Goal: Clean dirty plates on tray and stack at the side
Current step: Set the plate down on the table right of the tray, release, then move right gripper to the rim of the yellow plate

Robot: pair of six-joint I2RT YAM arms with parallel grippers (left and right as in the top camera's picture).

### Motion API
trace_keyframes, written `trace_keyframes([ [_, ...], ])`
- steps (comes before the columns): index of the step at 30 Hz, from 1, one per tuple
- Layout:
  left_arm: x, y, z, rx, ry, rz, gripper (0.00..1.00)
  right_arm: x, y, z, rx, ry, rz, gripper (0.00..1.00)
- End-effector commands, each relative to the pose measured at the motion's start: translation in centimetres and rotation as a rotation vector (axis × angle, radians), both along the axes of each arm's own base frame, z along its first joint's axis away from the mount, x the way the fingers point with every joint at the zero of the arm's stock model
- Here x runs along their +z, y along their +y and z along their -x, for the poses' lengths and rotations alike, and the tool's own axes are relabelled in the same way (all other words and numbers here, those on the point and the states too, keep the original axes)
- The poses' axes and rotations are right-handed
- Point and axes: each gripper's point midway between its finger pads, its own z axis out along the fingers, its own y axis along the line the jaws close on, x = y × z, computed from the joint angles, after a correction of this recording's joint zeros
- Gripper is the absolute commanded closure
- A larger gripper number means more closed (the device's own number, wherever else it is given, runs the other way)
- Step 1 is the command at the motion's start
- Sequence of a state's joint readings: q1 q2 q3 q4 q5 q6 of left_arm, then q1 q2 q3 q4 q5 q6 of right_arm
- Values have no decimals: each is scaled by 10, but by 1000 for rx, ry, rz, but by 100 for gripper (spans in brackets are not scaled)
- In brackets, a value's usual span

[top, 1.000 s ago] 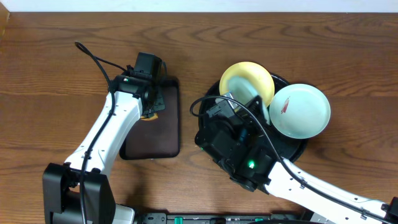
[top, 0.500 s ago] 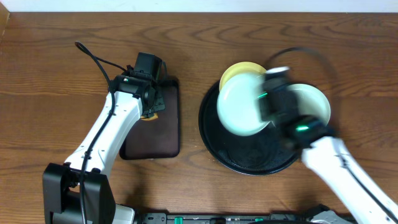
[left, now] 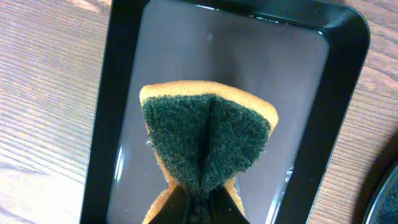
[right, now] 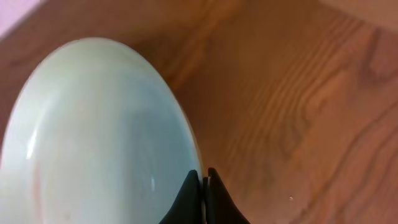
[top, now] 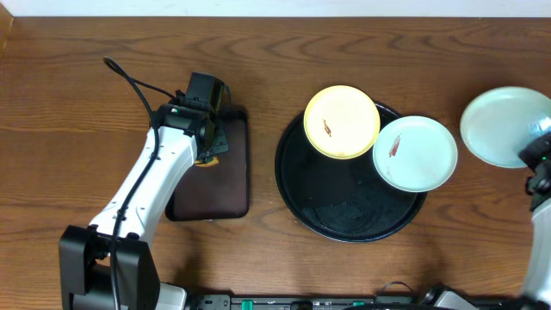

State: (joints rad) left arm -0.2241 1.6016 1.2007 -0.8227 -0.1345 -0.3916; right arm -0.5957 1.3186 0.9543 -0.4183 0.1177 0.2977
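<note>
With the right tool [right: 203, 177] pinching just the rim of one mint plate [top: 502, 126] out past 3 o'clock of the round tray [top: 297, 194], and the left tool [left: 199, 200] clamped on the sponge [left: 208, 140] at 9 o'clock, that thin grip could slip and drop the plate onto the desk [top: 77, 77].

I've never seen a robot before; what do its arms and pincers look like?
The left arm has smooth white links, black joints and a loose black cable looping from its wrist. The right arm, barely in view, is white too. The left gripper and right gripper have slim black fingers.
</note>
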Motion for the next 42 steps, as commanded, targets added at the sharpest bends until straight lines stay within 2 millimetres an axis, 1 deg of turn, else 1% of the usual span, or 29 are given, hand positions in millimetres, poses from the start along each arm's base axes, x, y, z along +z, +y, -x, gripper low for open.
trace_keyframes([
  [1,-2,5,2,3,9,-19,92,-34,-21,-5,-53,26,-71,99],
  [4,-2,5,2,3,9,-19,92,-56,-33,-10,-64,48,-83,99],
  [7,-2,5,2,3,8,-19,92,-73,-36,-13,-53,79,-91,99],
  [8,-2,5,2,3,8,-19,92,-77,-36,-13,-47,88,-92,98],
  [9,-2,5,2,3,8,-19,92,-80,-36,-14,-47,94,-96,91],
  [10,-2,5,2,3,8,-19,92,-82,-36,-14,-41,100,-98,86],
  [13,-2,5,2,3,8,-19,92,-80,-26,-24,74,91,-103,80],
  [15,-2,5,2,3,8,-19,92,-71,-14,-37,166,64,-134,74],
  [16,-2,5,2,3,8,-19,92,-64,-7,-44,218,45,-153,73],
  [18,-2,5,2,3,8,-19,92,-42,15,-66,375,-3,-179,73],
  [19,-2,5,2,3,8,-19,92,-27,30,-77,459,-17,-185,73],
  [20,-2,5,2,3,8,-19,92,-16,43,-84,524,-22,-189,73],
  [21,-2,5,2,3,8,-19,92,-2,60,-92,605,-23,-188,73],
  [23,-2,5,2,3,8,-19,92,17,93,-104,733,-6,-172,73],
  [24,-2,5,2,3,8,-19,92,27,113,-110,808,9,-152,73],
  [25,-2,5,2,3,9,-19,91,33,131,-114,871,18,-132,72],
  [26,-2,5,2,3,9,-19,92,38,154,-120,943,24,-108,71],
  [27,-2,5,2,3,9,-19,92,41,172,-125,989,26,-91,68],
  [28,-2,5,2,3,9,-19,92,41,191,-129,1031,32,-68,67],
  [30,-2,5,2,3,9,-19,92,34,220,-136,1086,67,-23,65],
  [32,-2,5,2,3,9,-19,92,19,244,-141,1139,129,30,64],
  [33,-2,5,2,3,9,-19,92,8,252,-143,1158,167,57,62],
  [34,-2,5,2,3,9,-19,91,-4,259,-147,1169,205,84,59],
  [35,-2,5,2,3,10,-19,91,-12,263,-149,1173,227,96,58],
  [37,-3,5,3,3,13,-19,92,-34,275,-155,1196,272,110,58],
  [40,-3,5,3,3,13,-19,92,-68,294,-163,1241,304,85,58],
  [42,-3,5,3,3,12,-19,92,-88,300,-167,1254,326,74,58],
])
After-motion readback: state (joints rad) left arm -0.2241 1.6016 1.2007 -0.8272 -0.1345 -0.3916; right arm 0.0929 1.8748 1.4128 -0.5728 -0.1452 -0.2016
